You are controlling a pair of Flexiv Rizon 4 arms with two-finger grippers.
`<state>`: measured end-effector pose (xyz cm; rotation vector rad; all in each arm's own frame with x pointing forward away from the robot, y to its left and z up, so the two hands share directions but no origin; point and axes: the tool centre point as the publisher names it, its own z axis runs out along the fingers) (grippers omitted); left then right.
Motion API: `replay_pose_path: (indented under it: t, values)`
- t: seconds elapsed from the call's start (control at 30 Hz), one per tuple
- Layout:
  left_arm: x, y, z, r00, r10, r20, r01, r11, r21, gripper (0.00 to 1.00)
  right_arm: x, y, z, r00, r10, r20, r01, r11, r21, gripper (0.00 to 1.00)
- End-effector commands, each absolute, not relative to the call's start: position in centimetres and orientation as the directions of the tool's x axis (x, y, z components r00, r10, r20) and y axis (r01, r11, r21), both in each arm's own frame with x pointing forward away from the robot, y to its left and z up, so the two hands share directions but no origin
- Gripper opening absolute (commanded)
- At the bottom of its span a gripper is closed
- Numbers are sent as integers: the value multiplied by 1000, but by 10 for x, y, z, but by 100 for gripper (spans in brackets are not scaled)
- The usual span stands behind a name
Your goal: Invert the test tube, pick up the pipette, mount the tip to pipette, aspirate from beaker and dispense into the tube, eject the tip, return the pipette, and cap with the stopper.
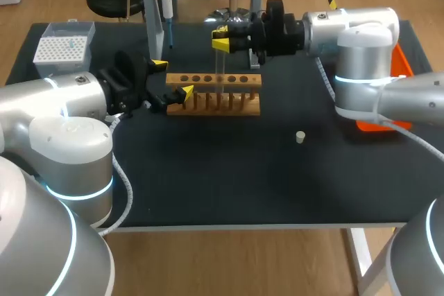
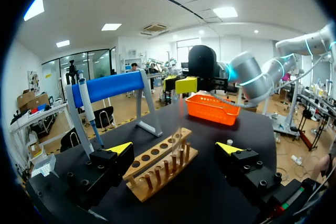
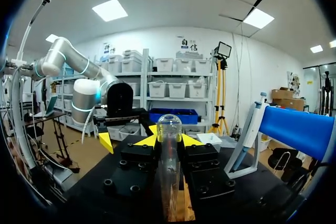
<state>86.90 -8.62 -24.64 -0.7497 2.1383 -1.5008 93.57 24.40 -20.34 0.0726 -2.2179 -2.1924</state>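
Where stopper (image 1: 300, 136) lies, table (image 1: 243, 178) is black.

Head view high behind, wrist views low, facing (wooden rack (image 1: 214, 80) shared)

the left arm (image 1: 62, 102) comes in from the near left with its wrist level. the left gripper (image 1: 172, 78) points across toward the right, its two yellow-tipped fingers (image 2: 119, 148) spread wide with nothing clamped between them. the right arm (image 1: 350, 32) enters from the far right, bent at the elbow, its forearm level and aimed left. the right gripper (image 1: 221, 38) sits higher than the left one and faces it, its fingers pressed from both sides on an upside-down test tube (image 3: 169, 124).
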Motion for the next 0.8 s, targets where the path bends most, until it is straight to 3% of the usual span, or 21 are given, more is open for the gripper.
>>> replay_pose_path:
  t: [0.03, 0.8]
  values:
    - [869, -86, -248, -766, -642, -32, -184, 267, -946, 100, 925, 234, -197, -999, -33, -21, -22, 19, 1000, 0]
    - [869, -86, -248, -766, -642, -32, -184, 267, -946, 100, 912, 214, -195, -1000, -10, -10, -10, 19, 1000, 0]
